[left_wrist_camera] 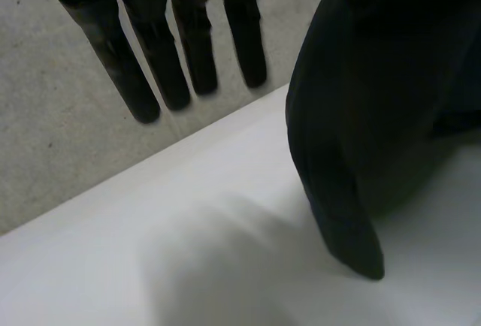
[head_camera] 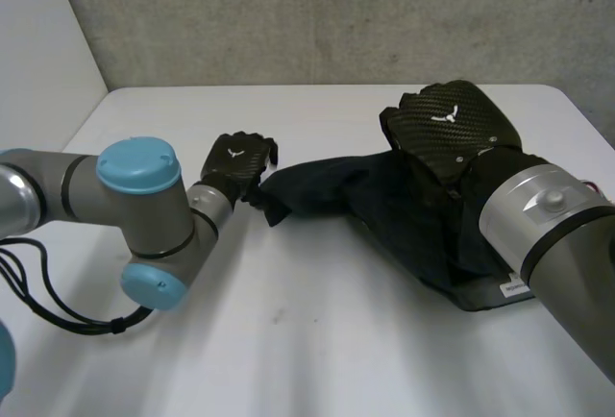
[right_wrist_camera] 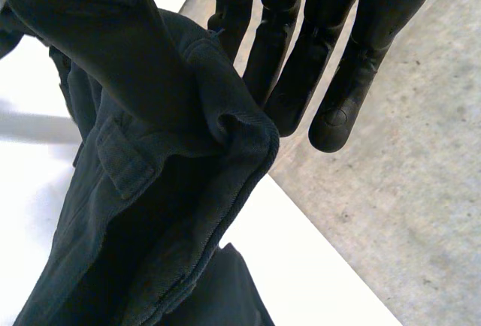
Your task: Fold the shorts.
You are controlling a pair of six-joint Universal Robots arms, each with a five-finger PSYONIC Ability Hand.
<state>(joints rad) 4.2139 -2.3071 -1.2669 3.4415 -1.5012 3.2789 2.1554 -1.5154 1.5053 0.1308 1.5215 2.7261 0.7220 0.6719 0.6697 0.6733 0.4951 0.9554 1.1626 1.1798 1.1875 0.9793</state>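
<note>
grey arms [head_camera: 38, 191], light-blue caps [head_camera: 137, 165]; black hands [head_camera: 452, 124]

Shorts [head_camera: 404, 215] held up over table [head_camera: 317, 340], right half; left hand [head_camera: 235, 162] at left tip, right hand [head_camera: 452, 129] over far edge.

head view looks down; both wrist views closely share the shorts [head_camera: 384, 206].

Lab setting: white table [head_camera: 317, 359], grey concrete wall [head_camera: 317, 13], robot arm [head_camera: 106, 196].
</note>
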